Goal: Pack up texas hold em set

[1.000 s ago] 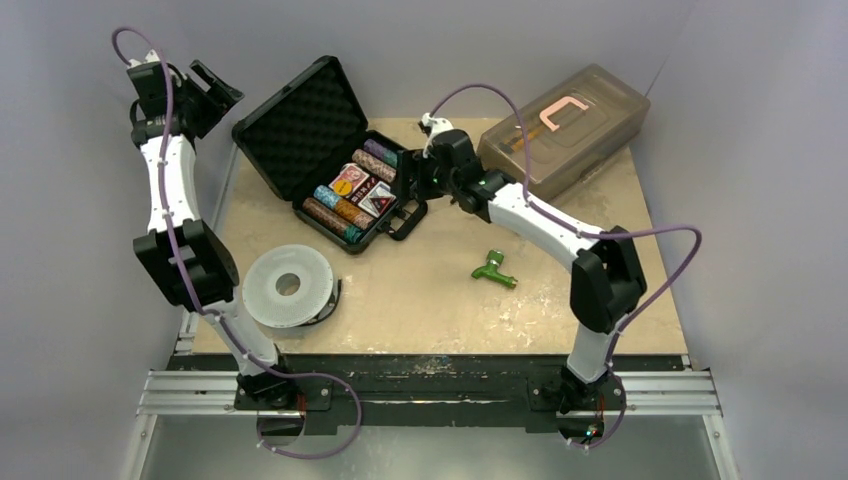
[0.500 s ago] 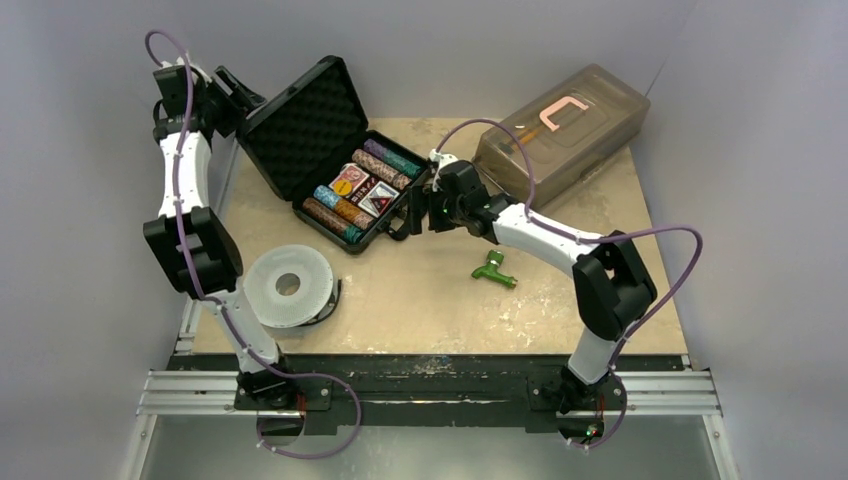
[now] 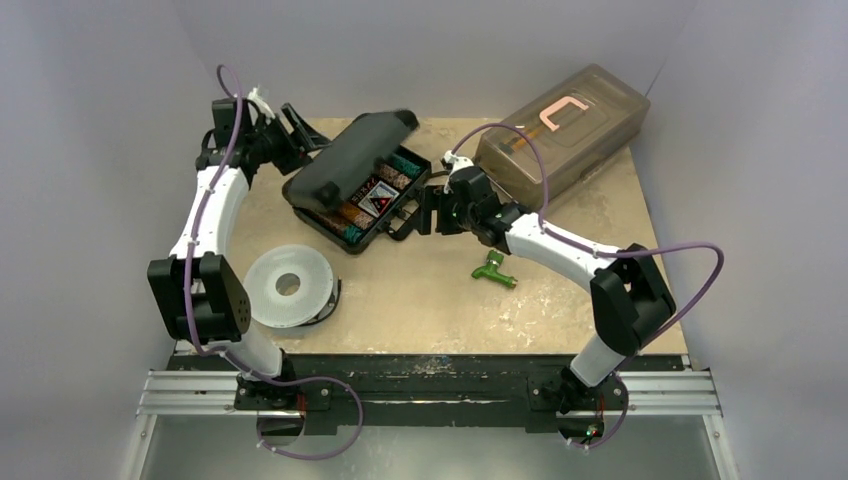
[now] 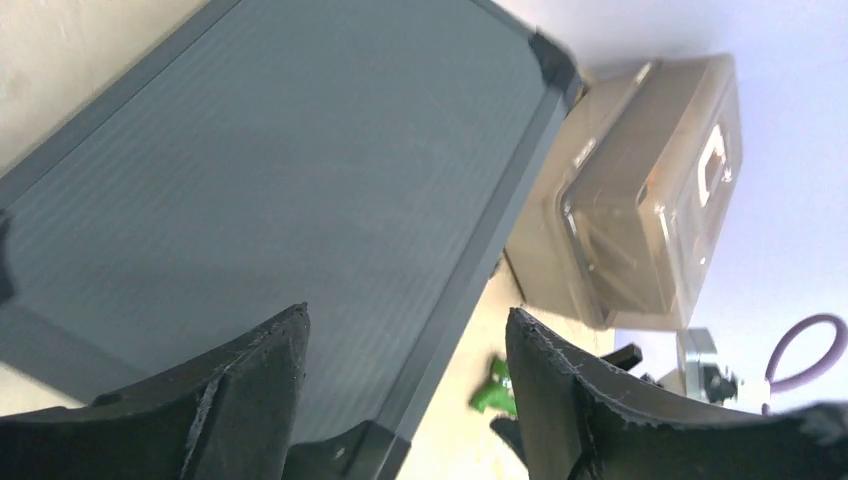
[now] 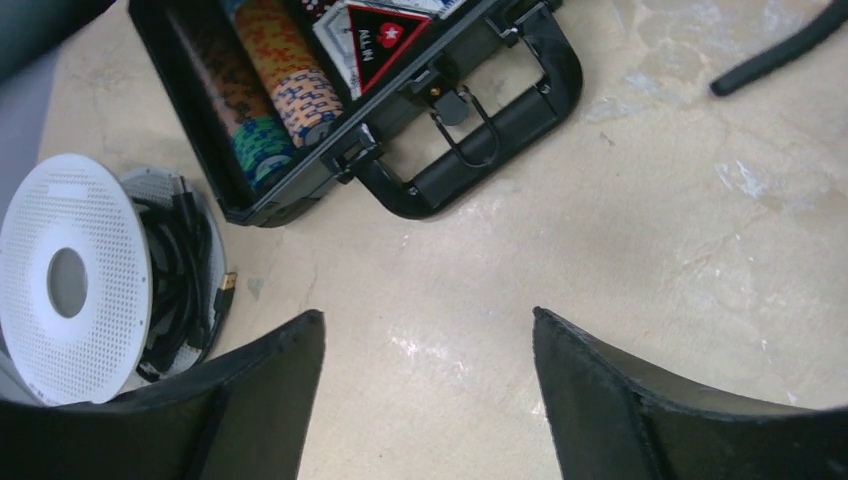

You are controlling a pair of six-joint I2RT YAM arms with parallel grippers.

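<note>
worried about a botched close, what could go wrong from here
The left gripper, open behind the half-shut lid, grips nothing, so the lid could drop hard. The latch hangs loose at the front rim and might get trapped under it. The right gripper is open, off the handle, so the case could slide.

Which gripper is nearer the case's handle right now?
Right. The right gripper sits just beside the handle, on its right; the left gripper is on the far side, behind the half-lowered lid.
</note>
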